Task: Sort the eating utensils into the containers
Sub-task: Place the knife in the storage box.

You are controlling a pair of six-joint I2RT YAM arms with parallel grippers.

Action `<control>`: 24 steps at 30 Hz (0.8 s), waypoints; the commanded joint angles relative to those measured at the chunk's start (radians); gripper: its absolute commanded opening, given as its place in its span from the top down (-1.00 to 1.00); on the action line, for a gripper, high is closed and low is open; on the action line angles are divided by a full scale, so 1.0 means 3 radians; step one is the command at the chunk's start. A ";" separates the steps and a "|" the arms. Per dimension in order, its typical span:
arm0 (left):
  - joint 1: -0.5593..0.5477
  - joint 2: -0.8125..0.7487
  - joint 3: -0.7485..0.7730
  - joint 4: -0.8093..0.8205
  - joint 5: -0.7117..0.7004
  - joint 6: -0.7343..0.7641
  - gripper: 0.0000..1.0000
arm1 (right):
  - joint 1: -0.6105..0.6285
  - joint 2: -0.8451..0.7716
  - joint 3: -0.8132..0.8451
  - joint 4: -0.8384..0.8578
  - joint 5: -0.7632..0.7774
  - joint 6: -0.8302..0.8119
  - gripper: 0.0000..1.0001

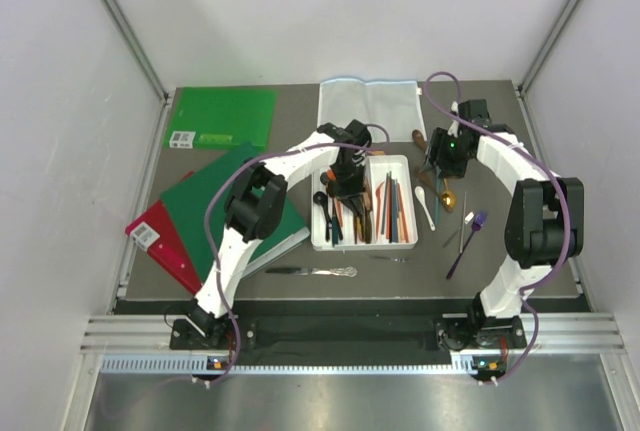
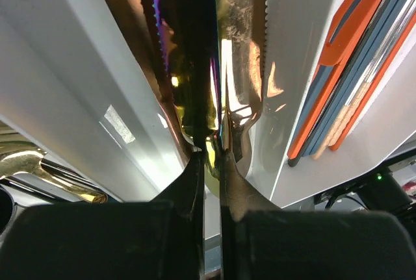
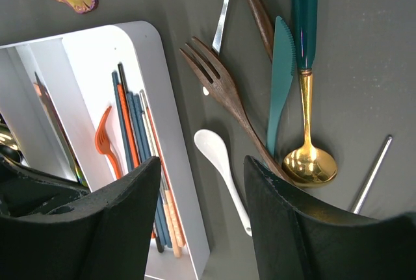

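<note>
Dark grey tabletop (image 1: 400, 281) carries the white compartmented plastic tray (image 1: 365, 245) at its middle. My left gripper (image 2: 209, 156) is down in one slot, fingers pressed together on what looks like the iridescent serrated knife (image 2: 175, 33). Loose pieces lie right of the tray, so the right gripper (image 3: 201, 163), spread and empty, is nearer. The brown wooden fork (image 3: 224, 91) runs slantwise beneath it, handle towards one finger, with the small white spoon (image 3: 221, 163) alongside.
</note>
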 commanded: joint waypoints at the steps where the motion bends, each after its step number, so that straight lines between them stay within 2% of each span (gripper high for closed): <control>1: 0.0028 0.0046 0.0179 -0.0048 -0.0011 -0.0049 1.00 | -0.0010 -0.0136 0.0030 0.0058 0.0013 -0.0033 -0.09; 5: 0.0059 0.0041 0.0205 -0.0099 0.0009 -0.0038 0.97 | -0.0010 -0.0106 0.0060 0.0047 0.0008 -0.0023 -0.09; 6: 0.0064 0.0026 0.0210 -0.0115 0.0014 -0.0033 0.87 | -0.0010 -0.0095 0.0060 0.0047 0.0008 -0.0018 -0.09; 7: 0.0069 -0.0015 0.0210 -0.0125 0.0009 -0.0028 0.58 | -0.0005 -0.0090 0.0060 0.0042 0.0003 -0.0018 -0.10; 8: 0.0089 -0.0046 0.0205 -0.0140 0.0014 -0.0008 0.48 | -0.0005 -0.0085 0.0066 0.0047 0.0003 -0.0013 -0.09; 11: 0.0146 -0.0194 0.0179 -0.0115 0.0050 0.0043 0.23 | -0.0005 -0.0054 0.0081 0.0042 0.0008 -0.0018 -0.09; 14: 0.0217 -0.0398 0.0103 0.0043 0.0172 0.0140 0.10 | -0.0010 -0.0019 0.0117 0.0037 0.0019 -0.0018 -0.10; 18: 0.0370 -0.0593 0.0148 0.0115 0.0285 0.0176 0.07 | -0.0010 0.0027 0.0244 -0.0004 0.0044 -0.0043 -0.10; 24: 0.0835 -0.0894 0.0250 0.0432 0.0428 0.0090 0.04 | 0.0026 0.0288 0.0852 -0.0121 0.0136 -0.0207 -0.12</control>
